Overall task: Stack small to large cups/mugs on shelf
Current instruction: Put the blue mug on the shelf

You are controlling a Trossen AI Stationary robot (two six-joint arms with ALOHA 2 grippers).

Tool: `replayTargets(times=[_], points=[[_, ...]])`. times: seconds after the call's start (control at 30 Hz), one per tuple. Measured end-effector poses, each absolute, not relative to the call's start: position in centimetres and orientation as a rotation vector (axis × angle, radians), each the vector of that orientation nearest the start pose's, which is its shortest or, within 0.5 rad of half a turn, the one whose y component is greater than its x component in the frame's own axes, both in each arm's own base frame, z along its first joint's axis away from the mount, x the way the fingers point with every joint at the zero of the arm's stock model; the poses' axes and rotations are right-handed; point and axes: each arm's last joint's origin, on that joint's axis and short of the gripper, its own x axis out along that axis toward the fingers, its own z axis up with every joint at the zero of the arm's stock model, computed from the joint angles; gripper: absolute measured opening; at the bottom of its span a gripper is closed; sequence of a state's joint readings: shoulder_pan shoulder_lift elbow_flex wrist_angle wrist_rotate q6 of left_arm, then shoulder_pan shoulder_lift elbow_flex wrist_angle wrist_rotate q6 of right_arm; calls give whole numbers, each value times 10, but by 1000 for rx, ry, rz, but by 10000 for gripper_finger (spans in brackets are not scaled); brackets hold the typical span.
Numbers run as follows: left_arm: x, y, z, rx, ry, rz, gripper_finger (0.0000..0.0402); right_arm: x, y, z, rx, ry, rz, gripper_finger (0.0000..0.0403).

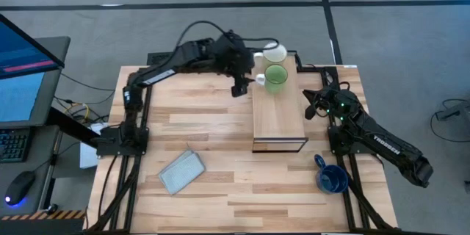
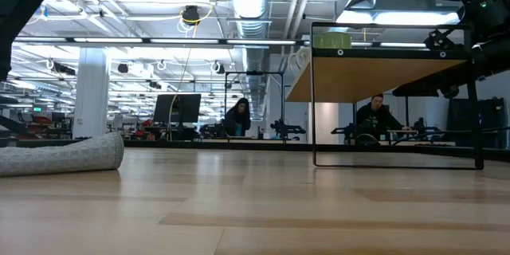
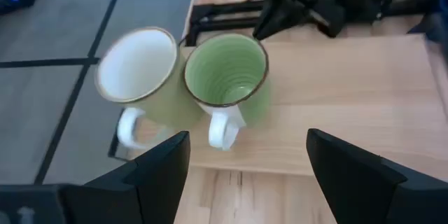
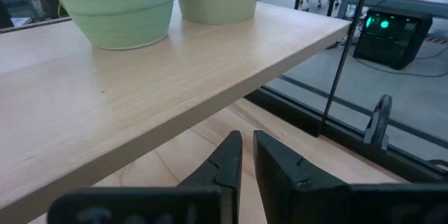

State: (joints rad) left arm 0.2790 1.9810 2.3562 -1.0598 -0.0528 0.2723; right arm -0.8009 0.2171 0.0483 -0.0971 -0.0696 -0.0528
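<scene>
So the white mug and the light green mug are both sitting side by side, touching, at the far end of the shelf, while the dark blue mug is down on the table near the right arm's base. The left gripper hovers just beside the green mug's handle with its fingers spread wide and nothing in them. The right gripper sits low by the shelf's right edge, fingers nearly pinched together on nothing, and a folded grey-blue cloth lies near the front of the table.
</scene>
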Motion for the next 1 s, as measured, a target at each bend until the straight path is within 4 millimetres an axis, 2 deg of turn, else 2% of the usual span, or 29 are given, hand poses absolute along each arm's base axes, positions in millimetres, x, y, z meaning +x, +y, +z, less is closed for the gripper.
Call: replayTargets(times=[0.17,0.27,0.43,0.6,0.7,0.83,1.0], points=[[365,99,462,125,612,176,277,76,-75,153,64,263,-719,60],[354,88,474,124,575,128,277,76,-75,156,82,257,-721,60],[348,67,478,175,550,112,277,75,-74,177,77,226,-715,60],[333,51,481,194,509,97,277,73,-71,193,75,239,-713,60],[319,46,477,193,470,100,277,71,-70,197,81,253,-711,60],[287,42,468,159,373,127,277,70,-69,201,84,261,-708,60],[245,37,432,146,321,240,277,69,-67,213,72,233,-706,60]])
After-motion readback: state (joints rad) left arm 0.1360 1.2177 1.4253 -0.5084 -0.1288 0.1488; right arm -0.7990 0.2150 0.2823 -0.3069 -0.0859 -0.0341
